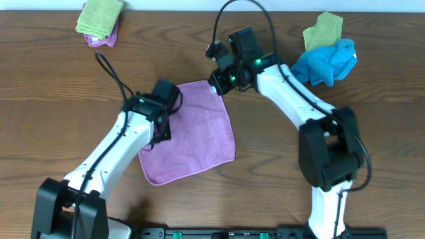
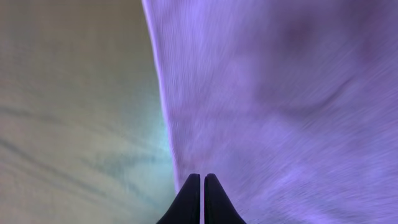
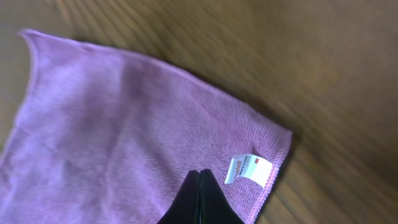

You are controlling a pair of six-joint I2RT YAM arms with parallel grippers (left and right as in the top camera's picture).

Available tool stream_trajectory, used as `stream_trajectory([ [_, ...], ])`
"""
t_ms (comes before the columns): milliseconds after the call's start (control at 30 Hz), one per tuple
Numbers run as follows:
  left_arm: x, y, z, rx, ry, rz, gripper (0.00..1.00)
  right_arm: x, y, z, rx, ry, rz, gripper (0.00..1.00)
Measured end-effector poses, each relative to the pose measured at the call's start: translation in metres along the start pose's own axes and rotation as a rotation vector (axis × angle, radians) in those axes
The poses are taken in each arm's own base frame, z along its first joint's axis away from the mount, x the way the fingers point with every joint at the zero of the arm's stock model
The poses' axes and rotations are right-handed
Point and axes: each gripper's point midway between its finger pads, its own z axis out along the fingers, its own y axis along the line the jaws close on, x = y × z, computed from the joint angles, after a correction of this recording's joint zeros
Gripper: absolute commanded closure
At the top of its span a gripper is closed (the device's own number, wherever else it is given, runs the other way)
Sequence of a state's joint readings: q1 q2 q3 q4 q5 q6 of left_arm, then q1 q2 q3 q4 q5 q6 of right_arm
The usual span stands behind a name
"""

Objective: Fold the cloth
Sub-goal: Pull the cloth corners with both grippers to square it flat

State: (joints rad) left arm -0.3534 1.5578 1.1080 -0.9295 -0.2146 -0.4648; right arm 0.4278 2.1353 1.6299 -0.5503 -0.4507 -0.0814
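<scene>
The mauve-purple cloth lies spread flat on the wooden table. My left gripper is at its left edge. In the left wrist view its fingers are shut, with the tips just over the edge of the cloth. My right gripper is at the cloth's far right corner. In the right wrist view its fingers are shut over the cloth, right beside the small white tag. No fold or lifted part of the cloth shows between either pair of fingers.
A yellow-green cloth lies on a folded purple one at the far left. Another yellow-green cloth and a bright blue cloth lie bunched at the far right, close to my right arm.
</scene>
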Motion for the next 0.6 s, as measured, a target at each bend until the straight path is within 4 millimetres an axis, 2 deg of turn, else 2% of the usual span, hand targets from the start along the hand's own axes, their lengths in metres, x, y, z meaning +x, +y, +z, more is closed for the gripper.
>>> stream_trajectory([
  [33,-0.009,0.001,-0.006,0.018,-0.02,-0.011,0.94,0.001,-0.002,0.005,-0.002,0.007,0.009,0.98],
  [100,-0.032,0.012,-0.023,0.083,-0.072,-0.066,0.94,-0.011,-0.01,0.019,-0.003,-0.005,0.022,0.98],
  [167,-0.042,0.025,-0.03,0.123,-0.092,-0.113,0.94,-0.018,-0.01,0.02,-0.005,-0.017,0.022,0.99],
  [233,-0.046,0.036,-0.032,0.153,-0.091,-0.15,0.94,-0.026,-0.01,0.019,-0.007,-0.032,0.017,0.98],
  [333,-0.047,0.045,-0.03,0.172,-0.079,-0.183,0.94,-0.025,-0.011,0.023,-0.012,-0.02,0.026,0.98],
  [467,-0.05,0.043,-0.03,0.195,-0.085,-0.172,0.94,-0.01,-0.016,0.034,-0.011,0.029,0.053,0.98],
  [600,-0.053,0.04,-0.031,0.212,-0.093,-0.169,0.94,-0.002,-0.02,0.036,0.013,0.056,0.064,0.98],
])
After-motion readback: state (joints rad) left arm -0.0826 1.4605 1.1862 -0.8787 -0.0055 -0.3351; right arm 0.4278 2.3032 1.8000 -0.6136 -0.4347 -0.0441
